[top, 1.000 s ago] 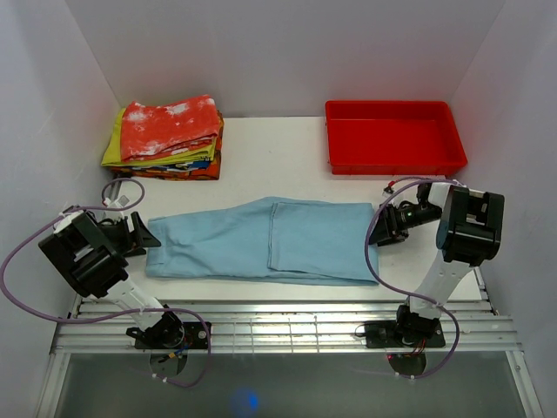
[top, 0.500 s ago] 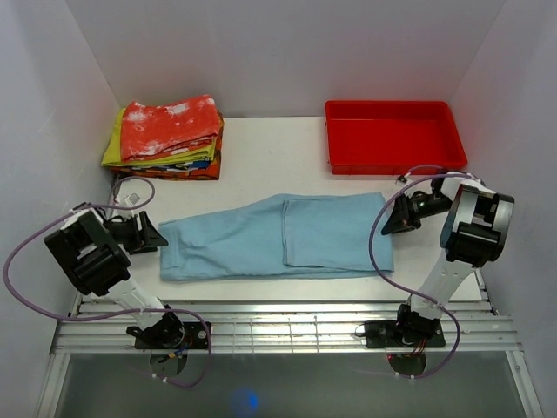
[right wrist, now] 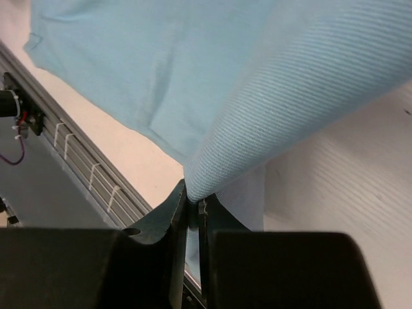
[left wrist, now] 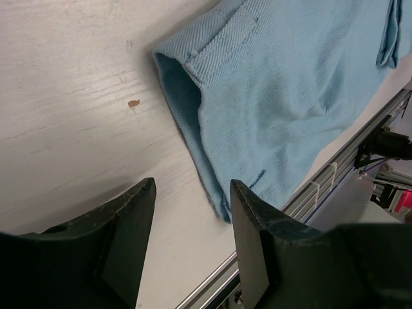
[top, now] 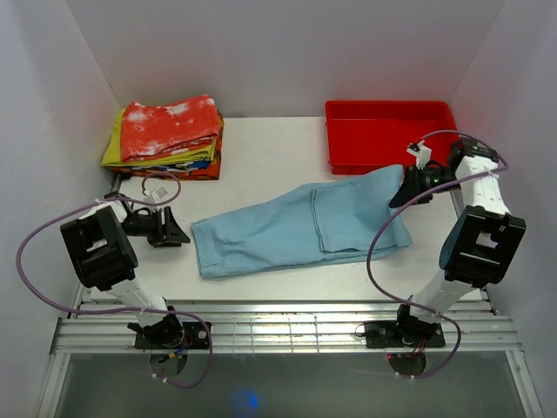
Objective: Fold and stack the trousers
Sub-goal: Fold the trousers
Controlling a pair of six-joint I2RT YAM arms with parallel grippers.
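Observation:
The light sky-blue trousers lie folded lengthwise across the middle of the table, slanting up to the right. My right gripper is shut on their right end and lifts that corner off the table near the red tray; the pinched fabric fills the right wrist view. My left gripper is open and empty, low over the table just left of the trousers' left end. In the left wrist view the waistband end lies ahead of the open fingers, not between them.
A red tray stands at the back right. A stack of folded clothes, red-and-white mottled on top, sits at the back left. The table's front edge with metal rails runs below the trousers.
My right gripper has pulled the trousers' right end up and back toward the red tray. The whole garment has slid right and tilted. My left gripper has followed rightward, open.

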